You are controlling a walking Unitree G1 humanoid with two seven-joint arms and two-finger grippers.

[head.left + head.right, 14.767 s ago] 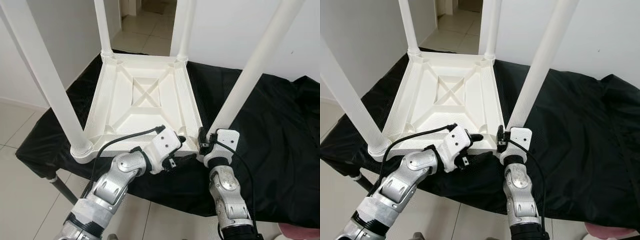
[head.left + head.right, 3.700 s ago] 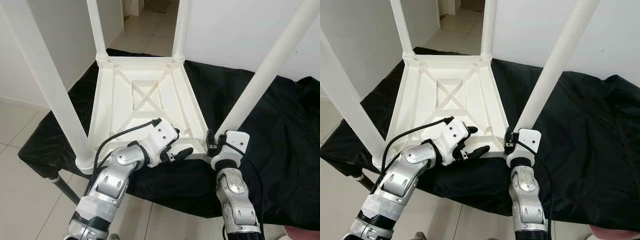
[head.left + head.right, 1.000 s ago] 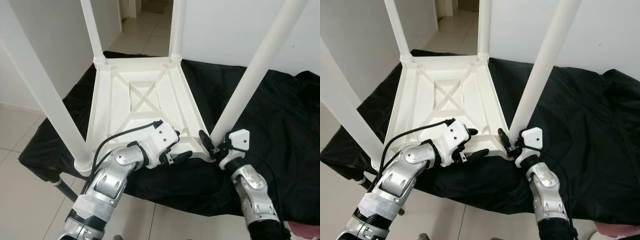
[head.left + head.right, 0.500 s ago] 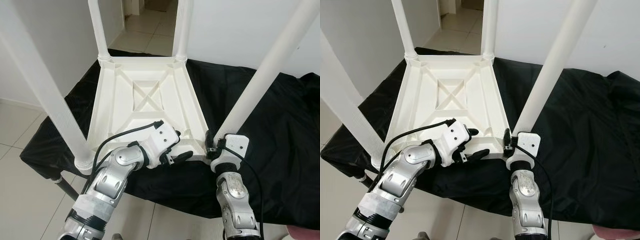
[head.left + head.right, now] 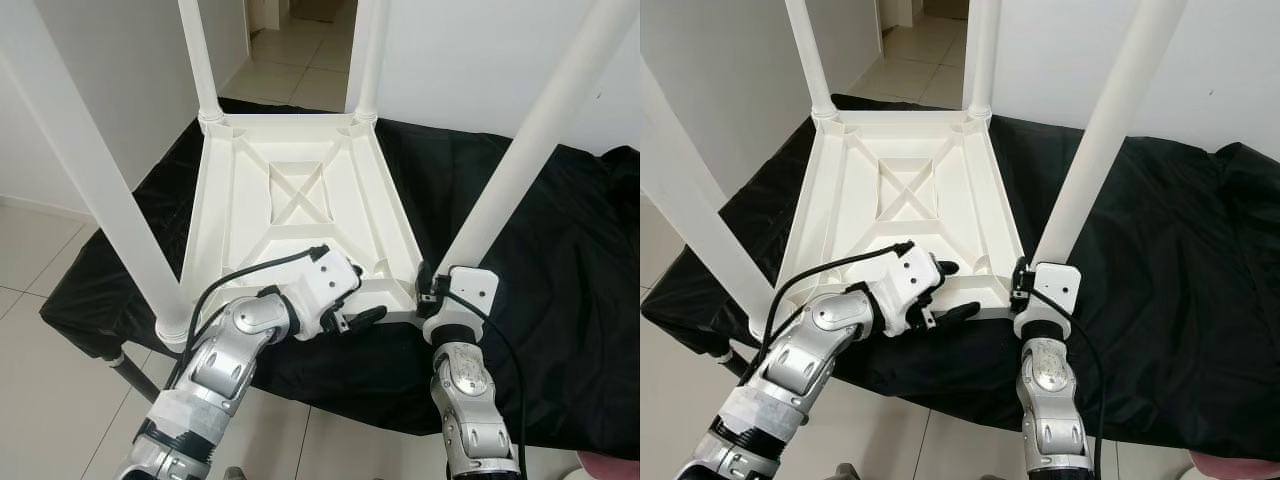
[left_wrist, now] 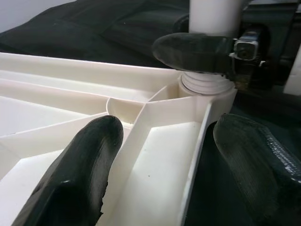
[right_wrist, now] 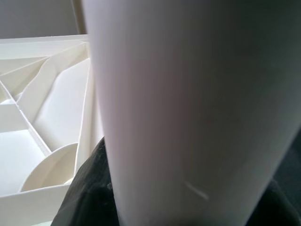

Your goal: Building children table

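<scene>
Four round white plastic legs rise from the corners of your upturned children's table (image 5: 290, 200), which lies on a tabletop draped in crinkled black cloth (image 5: 540, 230). Its underside faces up: a smooth, matte white tray of moulded ribs, with a square recess at the centre crossed by an X-shaped brace, and diagonal webs running to each corner socket. Your left hand (image 5: 352, 304) sits at the near edge of the table frame, close to the near right corner; its two thick black fingers (image 6: 84, 165) are spread apart, one over the ribbed inner side of the rim and the other outside it above the cloth, so the thin upright rim wall stands between them. In the left wrist view the fingers look rubbery and finely textured, and beyond them the near right leg (image 5: 520, 150) enters its ringed collar at the corner. Your right hand (image 5: 1020, 283) is at the foot of that same leg, pressed around the smooth cylindrical tube just above the socket; in the right wrist view the tube's surface lies close between the dark fingers. Pale floor tiles (image 5: 40, 380) lie below the tabletop's edge, and an open doorway (image 5: 300, 20) lies beyond the far legs.
</scene>
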